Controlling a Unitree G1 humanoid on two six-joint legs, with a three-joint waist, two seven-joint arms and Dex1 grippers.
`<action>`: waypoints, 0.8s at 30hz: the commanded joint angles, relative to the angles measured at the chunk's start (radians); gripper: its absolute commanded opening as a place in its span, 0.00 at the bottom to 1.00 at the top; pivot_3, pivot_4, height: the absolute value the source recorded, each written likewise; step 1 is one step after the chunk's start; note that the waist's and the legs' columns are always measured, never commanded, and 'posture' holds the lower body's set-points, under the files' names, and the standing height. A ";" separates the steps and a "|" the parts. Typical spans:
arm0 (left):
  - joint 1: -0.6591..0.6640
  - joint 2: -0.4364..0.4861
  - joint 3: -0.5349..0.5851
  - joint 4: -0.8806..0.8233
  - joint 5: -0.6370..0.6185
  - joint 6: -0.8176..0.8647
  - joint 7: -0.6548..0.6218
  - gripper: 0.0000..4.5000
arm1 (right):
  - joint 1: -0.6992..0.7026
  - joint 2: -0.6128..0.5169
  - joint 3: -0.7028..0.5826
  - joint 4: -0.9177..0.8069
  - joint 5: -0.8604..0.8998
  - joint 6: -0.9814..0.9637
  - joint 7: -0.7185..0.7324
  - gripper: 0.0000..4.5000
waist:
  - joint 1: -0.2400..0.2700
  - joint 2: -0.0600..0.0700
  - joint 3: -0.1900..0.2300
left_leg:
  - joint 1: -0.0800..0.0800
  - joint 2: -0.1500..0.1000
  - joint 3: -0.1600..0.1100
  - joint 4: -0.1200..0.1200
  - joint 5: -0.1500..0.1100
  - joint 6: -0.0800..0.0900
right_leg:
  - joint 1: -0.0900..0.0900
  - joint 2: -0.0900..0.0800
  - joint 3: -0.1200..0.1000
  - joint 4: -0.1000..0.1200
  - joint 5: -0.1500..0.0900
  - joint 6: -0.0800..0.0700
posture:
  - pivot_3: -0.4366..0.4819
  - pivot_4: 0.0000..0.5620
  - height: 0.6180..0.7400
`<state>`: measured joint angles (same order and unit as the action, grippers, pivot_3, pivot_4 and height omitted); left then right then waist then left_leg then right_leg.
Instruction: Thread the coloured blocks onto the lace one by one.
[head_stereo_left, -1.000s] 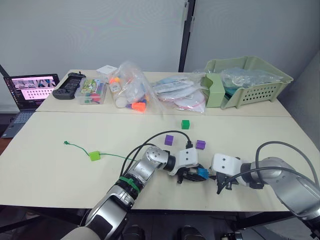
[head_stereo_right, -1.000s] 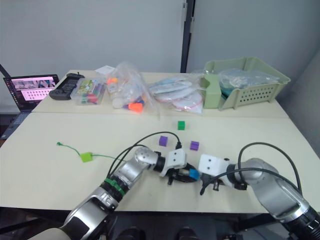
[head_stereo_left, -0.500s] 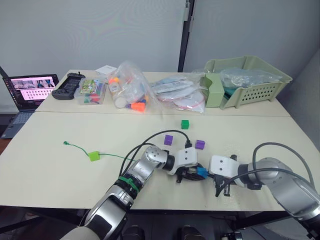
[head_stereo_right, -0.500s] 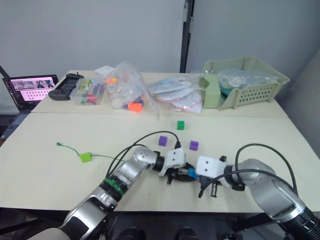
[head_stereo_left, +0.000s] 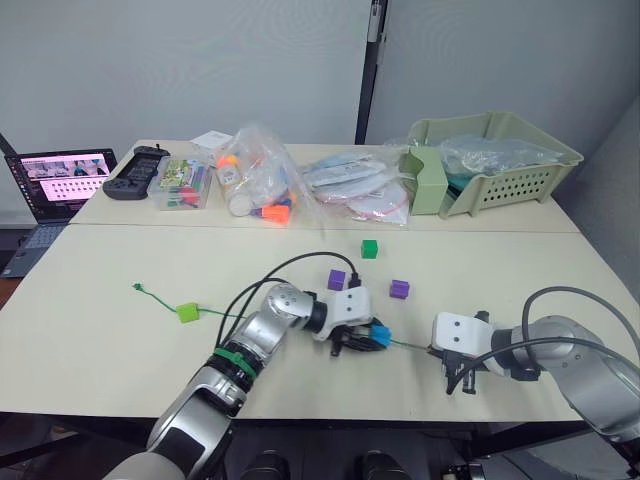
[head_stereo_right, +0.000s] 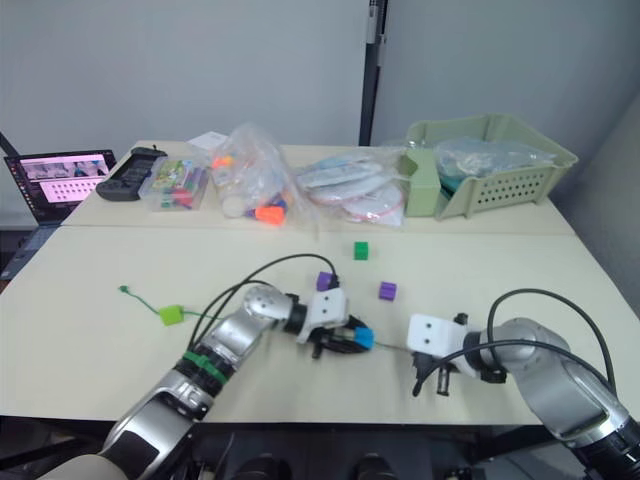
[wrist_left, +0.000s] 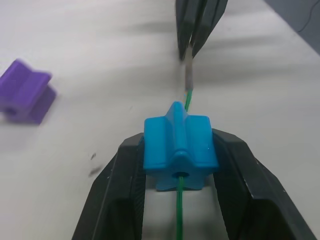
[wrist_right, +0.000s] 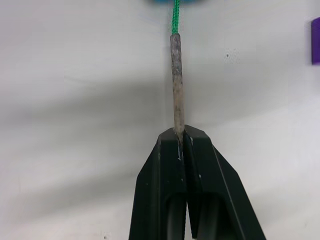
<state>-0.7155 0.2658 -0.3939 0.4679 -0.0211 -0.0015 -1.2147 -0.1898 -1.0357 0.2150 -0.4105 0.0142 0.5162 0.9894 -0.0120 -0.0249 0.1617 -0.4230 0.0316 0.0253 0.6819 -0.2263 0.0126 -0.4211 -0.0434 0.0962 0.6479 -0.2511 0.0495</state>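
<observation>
My left gripper (wrist_left: 180, 159) is shut on the blue block (wrist_left: 180, 150), low over the table's front middle. The green lace (head_stereo_left: 225, 313) runs through that block's hole and comes out toward my right gripper (wrist_right: 179, 136). That gripper is shut on the lace's stiff grey tip (wrist_right: 176, 80), a short way right of the blue block (head_stereo_left: 378, 334). A lime green block (head_stereo_left: 189, 312) sits threaded on the lace near its knotted end (head_stereo_left: 135, 287). Loose on the table lie two purple blocks (head_stereo_left: 337, 279) (head_stereo_left: 400, 289) and a dark green block (head_stereo_left: 371, 248).
Along the back of the table stand a laptop (head_stereo_left: 60, 180), a black controller (head_stereo_left: 138, 170), a clear box of pens (head_stereo_left: 186, 186), clear bags of toys (head_stereo_left: 262, 188), flat packets (head_stereo_left: 352, 190) and a green basket (head_stereo_left: 500, 160). Black cables loop over both arms.
The two grippers have drawn apart: the left one has slid the blue block leftward along the lace, and the right one has pulled the grey tip out to the right.
</observation>
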 joint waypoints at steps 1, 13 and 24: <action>0.005 0.082 0.071 -0.046 -0.056 -0.024 -0.061 0.31 | -0.023 -0.003 -0.009 0.020 -0.009 -0.018 0.017 0.00 | 0.000 0.000 0.000 | 0.000 0.000 0.000 0.000 0.000 0.000 | 0.000 0.000 0.000 0.000 0.000 0.000 | 0.48 0.27 0.95; 0.066 0.487 0.272 0.189 -0.083 -0.182 -0.163 0.31 | -0.111 0.037 0.036 0.076 -0.023 -0.057 0.069 0.00 | -0.001 0.000 0.000 | 0.000 0.001 0.001 0.000 0.000 0.000 | -0.001 0.000 -0.001 0.000 0.000 0.000 | 0.48 0.27 0.95; 0.005 0.580 0.294 0.487 -0.044 -0.336 -0.188 0.31 | -0.152 0.052 0.046 0.116 -0.037 -0.085 0.100 0.00 | -0.002 0.000 0.000 | 0.001 0.002 0.002 -0.001 0.000 0.000 | -0.001 0.000 -0.002 0.001 0.000 -0.001 | 0.48 0.27 0.95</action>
<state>-0.7107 0.8197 -0.1008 0.9155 -0.1021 -0.3310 -1.3986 -0.3290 -0.9864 0.2698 -0.2849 -0.0183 0.4453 1.0841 -0.0144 -0.0246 0.1616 -0.4218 0.0334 0.0275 0.6808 -0.2263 0.0125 -0.4224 -0.0436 0.0945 0.6490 -0.2511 0.0488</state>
